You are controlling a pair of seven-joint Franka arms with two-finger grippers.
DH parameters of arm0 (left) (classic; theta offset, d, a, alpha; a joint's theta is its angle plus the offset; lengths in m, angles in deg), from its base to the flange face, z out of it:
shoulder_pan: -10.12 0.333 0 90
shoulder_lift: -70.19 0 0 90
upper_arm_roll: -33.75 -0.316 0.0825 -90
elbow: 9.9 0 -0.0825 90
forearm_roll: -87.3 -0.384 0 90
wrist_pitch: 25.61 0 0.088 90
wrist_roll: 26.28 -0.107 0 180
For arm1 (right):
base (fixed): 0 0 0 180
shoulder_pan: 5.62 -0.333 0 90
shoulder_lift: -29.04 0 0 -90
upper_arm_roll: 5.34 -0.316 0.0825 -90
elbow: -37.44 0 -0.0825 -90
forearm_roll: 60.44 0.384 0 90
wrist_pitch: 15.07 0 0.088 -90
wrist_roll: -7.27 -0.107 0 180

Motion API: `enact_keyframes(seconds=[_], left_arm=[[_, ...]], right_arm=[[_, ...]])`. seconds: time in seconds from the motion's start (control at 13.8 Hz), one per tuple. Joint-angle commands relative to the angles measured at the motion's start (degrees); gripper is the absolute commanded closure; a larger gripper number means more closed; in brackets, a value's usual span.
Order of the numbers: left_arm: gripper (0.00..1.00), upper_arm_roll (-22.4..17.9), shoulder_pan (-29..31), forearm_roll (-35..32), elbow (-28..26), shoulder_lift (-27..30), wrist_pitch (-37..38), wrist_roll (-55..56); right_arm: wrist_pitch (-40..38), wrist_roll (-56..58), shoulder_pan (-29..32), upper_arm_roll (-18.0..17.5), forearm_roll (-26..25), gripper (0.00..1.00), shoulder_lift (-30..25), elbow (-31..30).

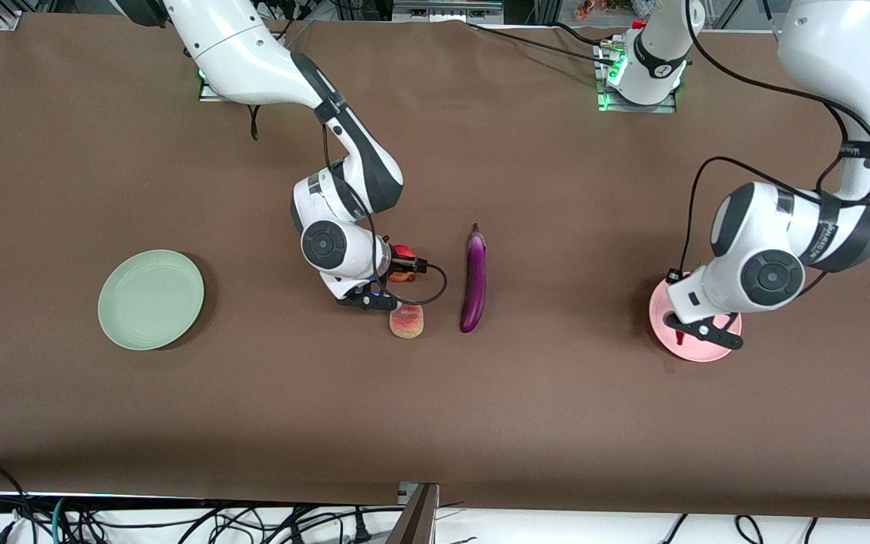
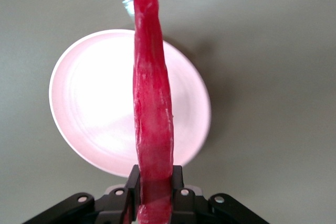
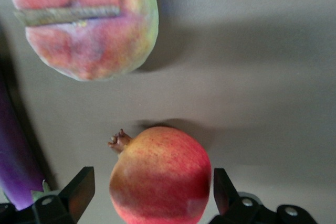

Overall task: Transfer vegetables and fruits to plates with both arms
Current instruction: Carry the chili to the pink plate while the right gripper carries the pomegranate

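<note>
Holding: our left gripper (image 2: 152, 203) hangs over the pink plate (image 2: 89, 98), fingers clamped on the chili (image 2: 151, 114), which looks light and slightly bendy; the thick end is the sound hold.
Reaching: our right gripper (image 3: 152, 195) straddles the pomegranate (image 3: 160, 174), fingers spread wide, nothing held.
Pomegranate grip: we judge it smooth, firm and prone to roll, so pinch across its widest middle.
Neighbours: peach (image 1: 407, 321) at the pomegranate's 6 o'clock, eggplant (image 1: 473, 279) at its 3 o'clock, both close.
Room: green plate (image 1: 151, 299) lies well apart toward the right arm's end, past bare table (image 1: 254, 400).
</note>
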Motion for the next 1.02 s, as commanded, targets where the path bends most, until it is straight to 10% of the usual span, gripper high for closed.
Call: enact_keyframes(seconds=[0.0, 0.29, 0.36, 0.51, 0.94], left_arm=[[1.0, 0.4, 1.2, 0.4, 0.1, -4.0, -4.2, 3.6], [1.0, 0.4, 2.6, 0.3, -2.9, -5.9, -4.5, 3.6], [0.9, 0.4, 2.6, 0.3, -2.7, -6.0, -4.9, 3.6], [0.01, 0.4, 2.5, 0.3, -2.5, -5.9, -4.9, 3.6], [0.0, 3.6, 1.6, 1.1, -1.7, 0.2, -3.5, 3.8]], right_arm=[[0.1, -0.3, -0.5, 0.4, 1.0, 0.03, 0.5, 0.6], [0.0, 0.2, -0.7, 0.4, 0.3, 0.74, 0.6, 0.3], [-0.3, 0.7, -0.5, 0.7, 0.2, 0.75, 0.3, 0.5], [-4.3, 1.2, 0.9, 1.3, 0.1, 0.75, -1.8, 0.7], [-23.4, 20.3, 4.1, 16.9, -2.6, 0.76, -6.9, 1.0]])
